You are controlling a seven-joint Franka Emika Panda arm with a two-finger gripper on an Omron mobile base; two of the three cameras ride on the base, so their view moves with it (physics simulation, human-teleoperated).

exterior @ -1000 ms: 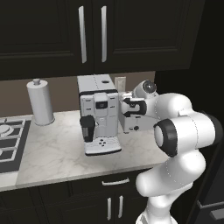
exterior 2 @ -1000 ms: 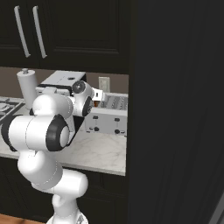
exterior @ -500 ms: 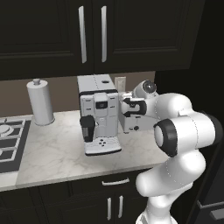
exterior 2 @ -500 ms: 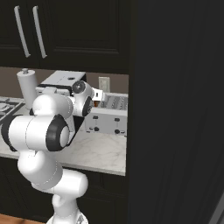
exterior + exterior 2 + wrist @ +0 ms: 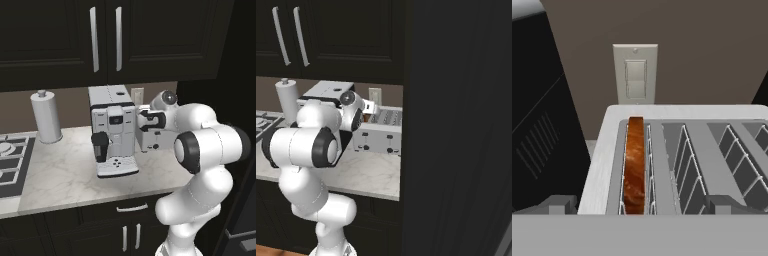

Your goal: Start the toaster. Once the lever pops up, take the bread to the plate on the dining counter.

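The white-grey toaster [image 5: 677, 165] fills the hand view from above, with several open slots on top. A tan slice of bread [image 5: 634, 167] with a brown crust stands upright in the leftmost slot. My gripper [image 5: 641, 206] hovers just above the toaster's near edge, open, its fingertips [image 5: 559, 205] set wide either side of the slots and holding nothing. From the right base view the toaster [image 5: 381, 135] sits on the marble worktop with dark knobs on its front. I cannot make out the lever. The plate and the dining counter are out of view.
A tall white-and-black coffee machine [image 5: 114, 131] stands right beside the toaster on its left. A paper towel roll [image 5: 45, 117] and the stove [image 5: 10, 165] lie further left. A wall switch [image 5: 635, 75] sits behind the toaster. A tall dark cabinet [image 5: 456, 125] closes off the right.
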